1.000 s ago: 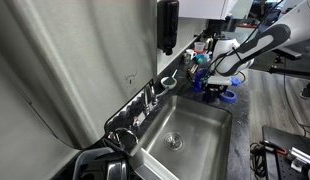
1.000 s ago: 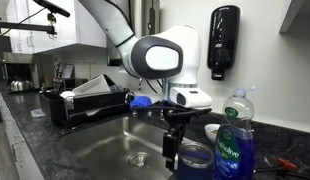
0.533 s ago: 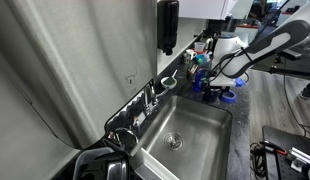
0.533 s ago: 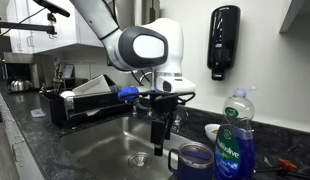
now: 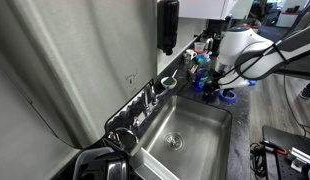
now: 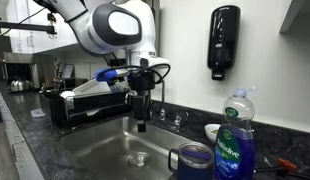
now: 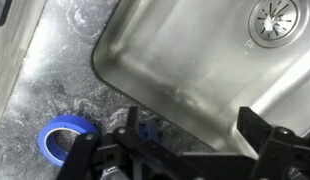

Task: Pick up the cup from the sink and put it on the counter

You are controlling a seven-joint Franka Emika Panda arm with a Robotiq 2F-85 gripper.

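One dark blue cup (image 6: 193, 160) stands on the grey desk (image 6: 25, 140), at the edge of the sink (image 6: 100, 145), not inside it. In an exterior view the white arm (image 6: 110, 25) holds the jaws above the sink, and they point down. The cup is lower than the jaws, off to one side and well apart from them. It stands just beside a bottle of blue soap (image 6: 233, 140). The round drain (image 6: 138, 158) is not straight below the jaws. A black rack (image 6: 90, 100) sits on the other side of the jaws from the cup. A black soap box (image 6: 224, 42) hangs on the wall, higher than the jaws.

In an exterior view the arm (image 5: 240, 45) reaches down and the jaws are over the far end of the sink (image 5: 185, 125). The drain (image 5: 173, 140) is closer to the camera than the jaws. Some blue things lie close beside the jaws, but they are too small to tell apart.

In the wrist view the two dark fingers (image 7: 265, 140) are wide apart, and nothing is between them. A corner of the sink (image 7: 175, 60) lies under the jaws. A flat blue ring (image 7: 63, 124) lies on the desk (image 7: 45, 70), just outside one finger. The drain (image 7: 272, 18) is far ahead of the jaws.
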